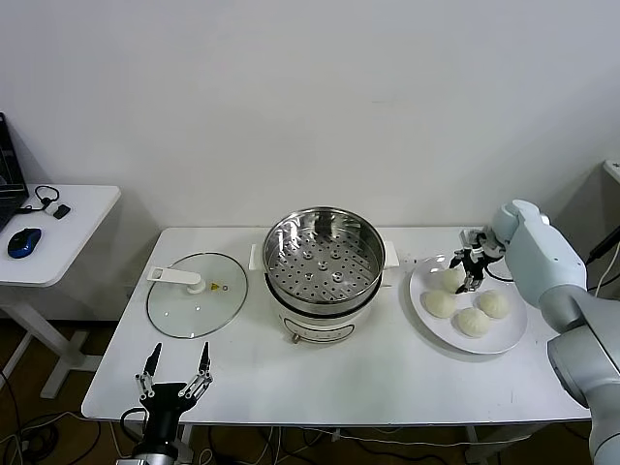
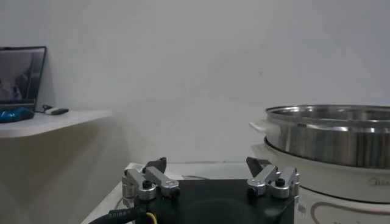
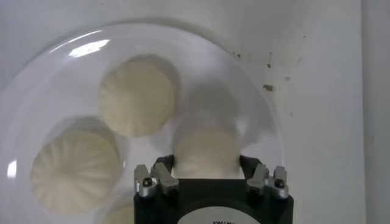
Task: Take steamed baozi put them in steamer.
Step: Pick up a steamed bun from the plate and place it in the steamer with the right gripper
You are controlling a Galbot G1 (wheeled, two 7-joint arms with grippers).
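While my right claw (image 1: 472, 270) sits down on the white plate (image 1: 513, 334) at the right side of the worktop (image 1: 387, 378), it's got its fingers either side of the back bun (image 3: 206, 149) of the four steamed baozi. From the right wrist cam the fingertips (image 3: 163, 165) look pressed up against the dough on both flanks, so mostly open and snug around it, but I honestly can't say if it's a proper grip or just contact. That bun's sitting on the plate as far as I can see.

Other three buns (image 1: 473, 321) are on the same plate, clustered nearer the front, just beside each other.

Steamer (image 1: 323, 254) is mid-worktop, shiny perforated basket on its white pot body, nothing in it. Glass lid (image 1: 197, 294) lies flat to its left with the white handle up.

Left claw (image 1: 175, 373) hangs at the front left edge of the worktop, fingers spread wide, holding nothing. Off to the left is a side table (image 1: 68, 242) with a blue mouse (image 1: 24, 241) on it.
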